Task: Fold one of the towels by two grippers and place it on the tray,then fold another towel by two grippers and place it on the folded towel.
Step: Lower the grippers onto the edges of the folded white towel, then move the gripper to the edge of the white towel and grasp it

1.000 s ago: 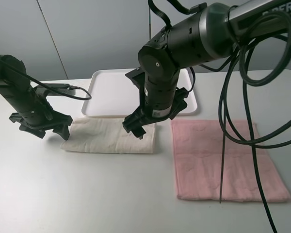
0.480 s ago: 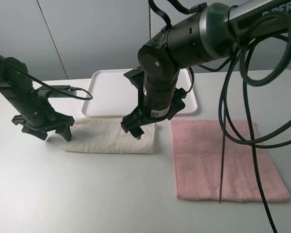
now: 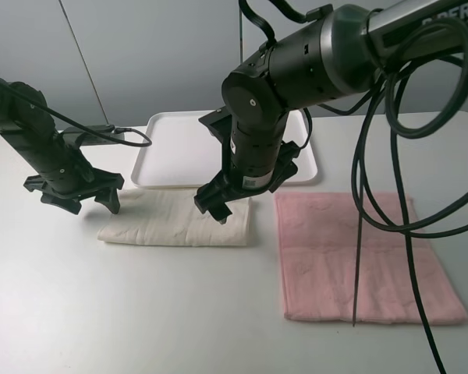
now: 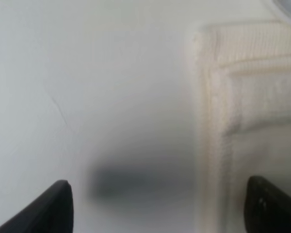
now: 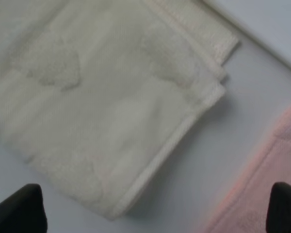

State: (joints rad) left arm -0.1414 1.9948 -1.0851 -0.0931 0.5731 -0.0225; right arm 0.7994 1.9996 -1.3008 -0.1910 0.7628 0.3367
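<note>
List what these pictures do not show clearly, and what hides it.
- Exterior high view: the black right arm covers part of the flat white plastic tray and the right end of the folded cream terry towel.
- Left wrist view: blurred; the left claw shows only two tips; the frame edge cuts the cream towel.
- Right wrist view: the pale pink terry towel is a blurred corner, cut by the edge.

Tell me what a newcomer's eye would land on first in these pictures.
The big black right gripper dominates the middle, hanging open over the right end of the cream towel, which lies folded on the table just in front of the white tray. The left gripper hangs open at that towel's left end. To the right, the pink towel lies spread flat.
</note>
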